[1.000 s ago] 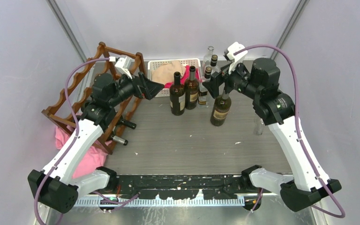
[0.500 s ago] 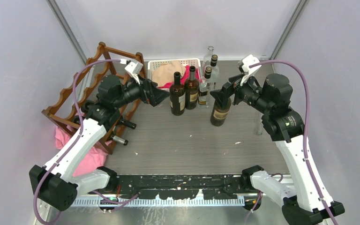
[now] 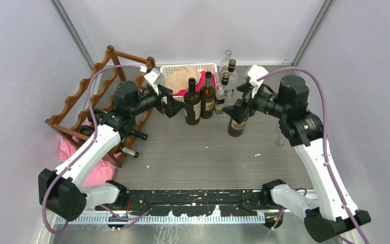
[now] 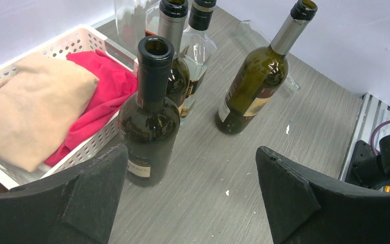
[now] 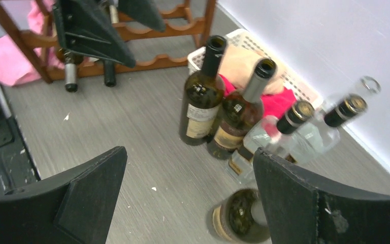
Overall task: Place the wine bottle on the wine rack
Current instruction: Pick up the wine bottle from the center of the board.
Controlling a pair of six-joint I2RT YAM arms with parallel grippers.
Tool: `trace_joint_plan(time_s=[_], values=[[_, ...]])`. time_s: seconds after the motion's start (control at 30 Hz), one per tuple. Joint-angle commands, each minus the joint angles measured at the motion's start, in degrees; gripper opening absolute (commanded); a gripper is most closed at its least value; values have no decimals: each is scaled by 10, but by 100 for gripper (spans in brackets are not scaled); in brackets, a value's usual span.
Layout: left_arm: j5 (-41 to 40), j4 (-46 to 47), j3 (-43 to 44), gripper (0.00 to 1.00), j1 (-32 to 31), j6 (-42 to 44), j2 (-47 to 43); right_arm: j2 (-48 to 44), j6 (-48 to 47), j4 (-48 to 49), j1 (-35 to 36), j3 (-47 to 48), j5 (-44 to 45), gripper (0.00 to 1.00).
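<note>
Left end effector [image 4: 190,149] is spread wide and empty, aimed at the dark wine bottle [image 4: 150,117] standing right against the front of the basket [image 4: 81,38]. The right end effector [image 5: 190,151] is spread too and holds nothing. It hovers over the olive bottle [image 5: 238,221], off to the basket's right.

Our worry is the second bottle [image 5: 232,127] standing just beside the dark one. A finger squeezing between them could knock either into the clear bottles [image 5: 310,138] at the basket's right end. We've got open table [image 3: 198,152] in front of the basket. The wine rack [image 5: 155,63] is to the basket's left, and its low slots already hold bottle necks [image 5: 71,76] poking outward, so swinging in low there looks tight.
</note>
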Motion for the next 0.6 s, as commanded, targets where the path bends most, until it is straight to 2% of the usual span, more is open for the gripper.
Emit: trace_joint_plan(time_s=[0.0, 0.27, 0.43, 0.57], values=[[14, 19, 10, 95, -1, 23, -33, 63, -120, -17, 1, 64, -127, 100], [-22, -26, 8, 97, 0, -72, -71, 192, -181, -34, 40, 149, -112, 100], [-49, -27, 12, 98, 0, -47, -74, 279, -241, -89, 81, 223, -77, 100], [-39, -30, 18, 97, 0, 7, -64, 353, -231, -101, 83, 304, -71, 96]])
